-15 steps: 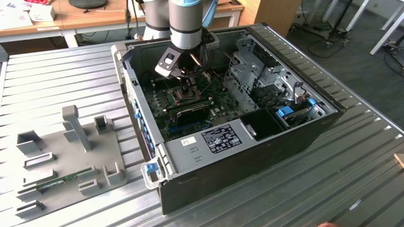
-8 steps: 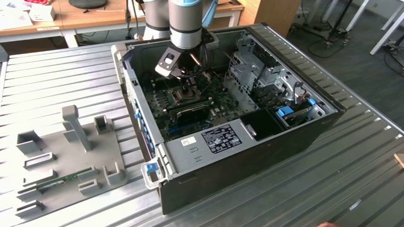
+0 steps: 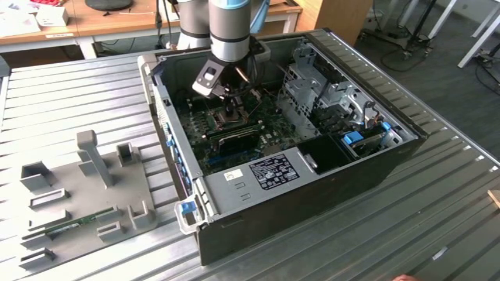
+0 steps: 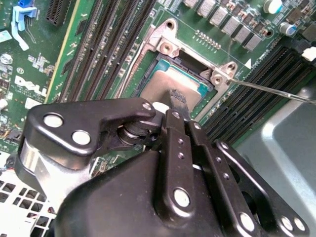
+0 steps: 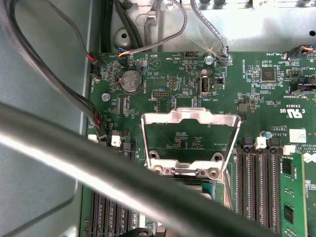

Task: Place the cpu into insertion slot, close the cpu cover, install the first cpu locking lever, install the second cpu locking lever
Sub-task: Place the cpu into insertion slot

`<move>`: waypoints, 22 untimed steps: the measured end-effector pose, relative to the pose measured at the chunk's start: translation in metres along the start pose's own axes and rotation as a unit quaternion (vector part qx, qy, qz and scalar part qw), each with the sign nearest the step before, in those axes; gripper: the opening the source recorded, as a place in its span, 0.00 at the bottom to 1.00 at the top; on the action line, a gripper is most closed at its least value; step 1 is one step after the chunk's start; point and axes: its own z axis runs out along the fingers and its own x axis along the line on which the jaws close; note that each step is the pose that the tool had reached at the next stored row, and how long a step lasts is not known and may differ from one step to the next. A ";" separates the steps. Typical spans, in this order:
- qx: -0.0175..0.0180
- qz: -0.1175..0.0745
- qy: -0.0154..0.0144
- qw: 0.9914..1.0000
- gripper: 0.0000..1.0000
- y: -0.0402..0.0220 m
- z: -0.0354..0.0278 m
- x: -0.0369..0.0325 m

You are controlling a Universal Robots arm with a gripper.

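Cpu (image 4: 165, 84) lying in insertion slot (image 4: 166, 45), cpu cover (image 5: 190, 118) raised open, hand (image 4: 177, 98) just above it, grip cannot tell

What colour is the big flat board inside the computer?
The motherboard is green, clearest in the first wrist view.

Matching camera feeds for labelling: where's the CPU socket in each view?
Exterior view: socket mid-board in the open case, under the gripper.
Second wrist view: socket just beyond the gripper, chip lying in it.
First wrist view: socket at the foot of the raised cover, partly behind a grey cable.
Shared landmark: black memory slots beside it in both wrist views.
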 end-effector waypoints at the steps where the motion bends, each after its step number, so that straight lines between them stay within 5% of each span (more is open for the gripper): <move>1: 0.000 0.000 0.000 1.000 0.11 -0.0001 0.0009 -0.0001; 22: 0.000 0.000 0.000 1.000 0.11 -0.0002 0.0028 -0.0001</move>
